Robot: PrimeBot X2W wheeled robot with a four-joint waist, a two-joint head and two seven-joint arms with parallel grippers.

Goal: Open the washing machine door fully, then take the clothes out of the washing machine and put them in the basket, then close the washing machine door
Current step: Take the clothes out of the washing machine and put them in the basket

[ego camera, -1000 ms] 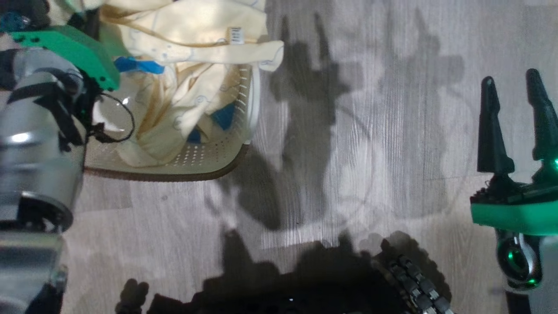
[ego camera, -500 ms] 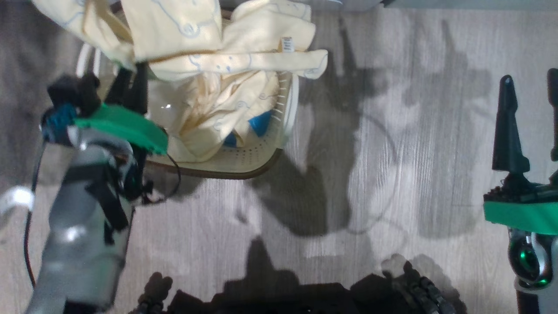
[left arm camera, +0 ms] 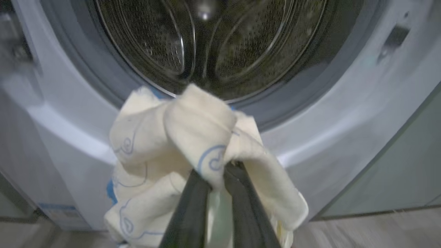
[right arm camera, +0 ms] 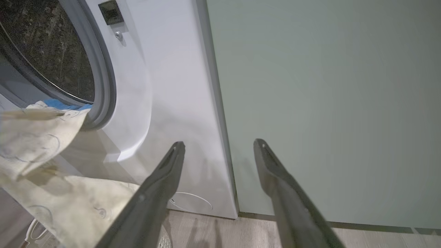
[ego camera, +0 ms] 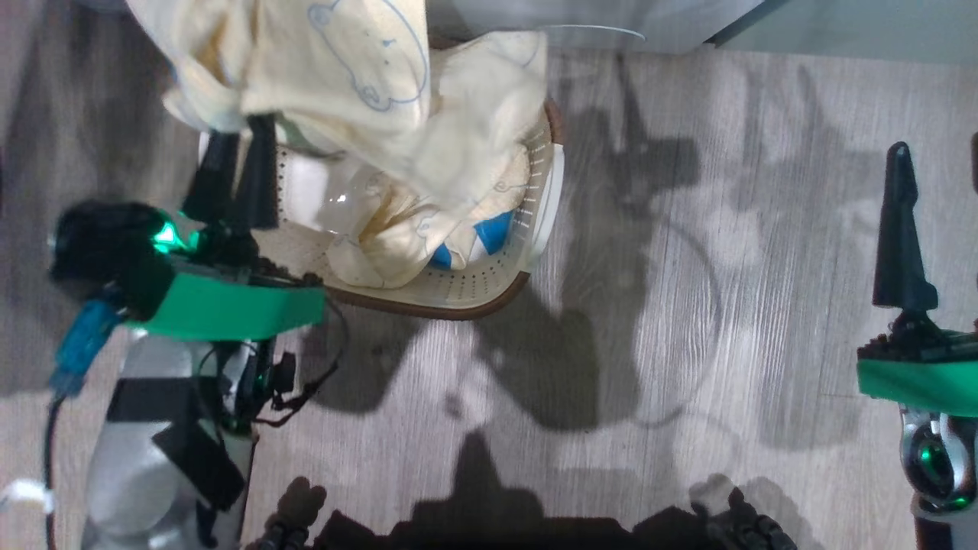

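Currently, your L gripper [left arm camera: 218, 174] clamps the clothes [left arm camera: 193, 131] over the basket [ego camera: 474, 284]; R gripper [right arm camera: 218, 143] spread wide, empty.

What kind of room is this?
Most likely a home laundry corner: a white front-loading washing machine with its drum open, a cream perforated plastic basket holding pale yellow soft clothes, and a grey wood-look floor.
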